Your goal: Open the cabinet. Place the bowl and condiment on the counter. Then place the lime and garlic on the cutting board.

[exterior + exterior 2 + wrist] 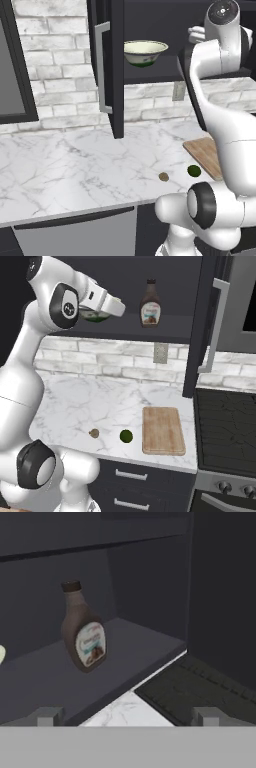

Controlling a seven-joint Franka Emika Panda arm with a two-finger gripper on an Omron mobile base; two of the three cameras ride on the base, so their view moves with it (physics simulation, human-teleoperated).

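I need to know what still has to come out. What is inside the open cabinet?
On the cabinet's dark shelf stand the bowl and, to its right, the condiment bottle, upright. The arm covers part of the shelf around the bowl, so anything there is hidden.

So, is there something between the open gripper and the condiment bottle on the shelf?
Nothing visible stands in the way. In the hand view, the gripper is open, and only bare shelf lies between it and the condiment bottle. The bowl stands off to one side on the same shelf, apart from the bottle.
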